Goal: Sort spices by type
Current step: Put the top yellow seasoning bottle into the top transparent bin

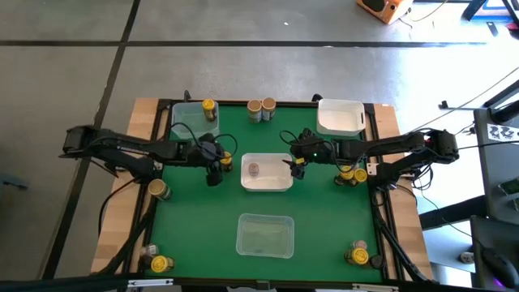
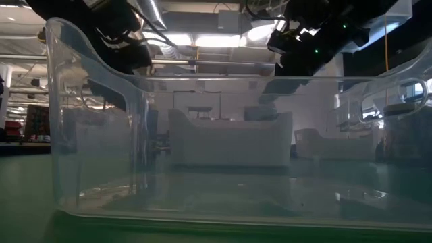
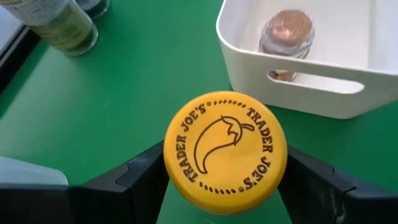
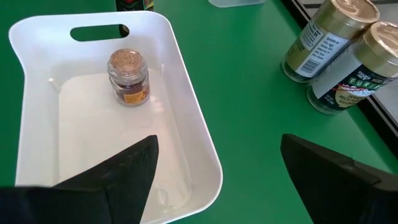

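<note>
High view: over the green mat, left gripper (image 1: 221,165) sat just left of white bin (image 1: 268,185), right gripper (image 1: 295,165) at its right rim.
Left wrist: clamped on yellow-lidded jar (image 3: 225,151), fingers (image 3: 134,180) hugging both sides.
Right wrist: spread wide, nothing held; brown-lidded jar (image 4: 128,77) stood inside the bin.

A yellow-lidded spice jar (image 3: 225,151), its cap printed with a chili pepper and "TRADER JOE'S", stands upright just left of the central white bin (image 1: 268,184), the left tool's fingers (image 3: 134,180) flanking its lid. Inside that bin one small clear jar with a brown cork-coloured top (image 4: 127,76) stands upright. Two tan-lidded jars (image 1: 260,108) stand side by side beyond the bin at the surface's far edge. More yellow-lidded jars (image 1: 352,173) cluster to the bin's right, and others stand at the near corners.
</note>
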You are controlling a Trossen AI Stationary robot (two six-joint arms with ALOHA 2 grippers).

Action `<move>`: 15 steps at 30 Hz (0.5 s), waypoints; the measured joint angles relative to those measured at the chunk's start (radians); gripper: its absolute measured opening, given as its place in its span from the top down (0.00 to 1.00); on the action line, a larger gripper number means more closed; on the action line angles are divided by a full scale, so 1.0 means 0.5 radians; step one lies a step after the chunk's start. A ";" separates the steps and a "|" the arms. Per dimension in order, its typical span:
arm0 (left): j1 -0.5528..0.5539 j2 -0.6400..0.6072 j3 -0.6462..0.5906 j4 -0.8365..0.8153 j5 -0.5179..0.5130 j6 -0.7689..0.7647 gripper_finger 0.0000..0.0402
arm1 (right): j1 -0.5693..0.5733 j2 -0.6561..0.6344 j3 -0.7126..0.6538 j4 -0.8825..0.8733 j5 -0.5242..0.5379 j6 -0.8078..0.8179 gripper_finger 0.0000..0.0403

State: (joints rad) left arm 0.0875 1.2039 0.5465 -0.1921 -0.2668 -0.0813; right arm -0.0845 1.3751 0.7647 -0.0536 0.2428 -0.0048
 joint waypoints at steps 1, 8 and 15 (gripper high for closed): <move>0.000 0.011 0.000 0.004 0.000 -0.001 0.35 | 0.000 0.000 0.000 0.000 0.000 0.000 0.16; 0.000 0.040 -0.001 0.069 0.005 -0.003 0.37 | 0.000 0.001 0.000 0.000 0.000 0.000 0.16; 0.000 0.040 -0.001 0.077 0.007 0.003 0.47 | 0.000 0.001 0.000 0.000 0.000 -0.001 0.16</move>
State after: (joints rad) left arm 0.0875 1.2240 0.5461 -0.1535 -0.2634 -0.0799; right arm -0.0845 1.3754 0.7647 -0.0536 0.2428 -0.0051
